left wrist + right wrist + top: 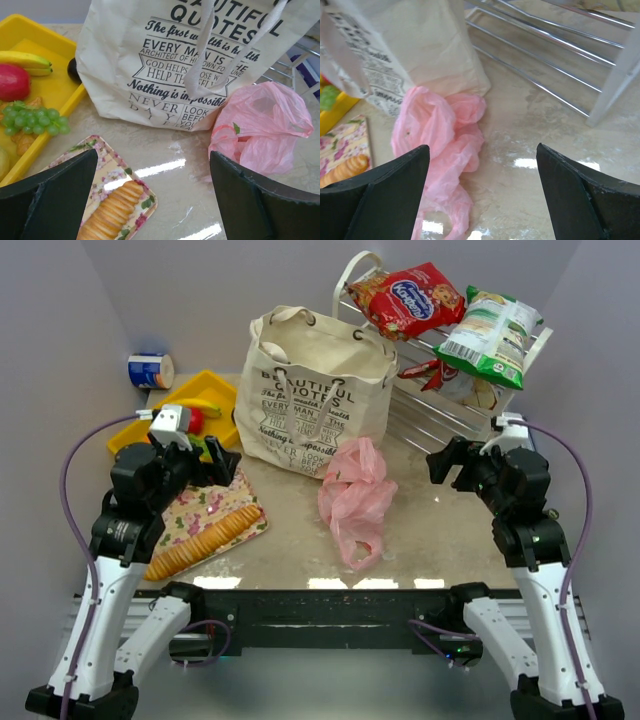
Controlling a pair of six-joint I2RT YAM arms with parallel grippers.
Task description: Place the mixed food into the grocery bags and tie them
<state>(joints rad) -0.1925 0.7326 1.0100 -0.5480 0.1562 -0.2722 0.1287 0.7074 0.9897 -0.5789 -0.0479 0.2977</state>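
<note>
Packing seems not begun; left claw (153, 160) and right claw (483, 150) stand wide, empty, so next the grapes (30, 122) at frame left need grasping.

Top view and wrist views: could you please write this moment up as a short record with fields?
tote: upright, mouth open
pink bag: crumpled on the table, in front of the tote
cookie packet: on the wire rack
chip packet: on the wire rack
yellow tray: holds banana, apple, grapes
left gripper: open, empty
right gripper: open, empty
</note>
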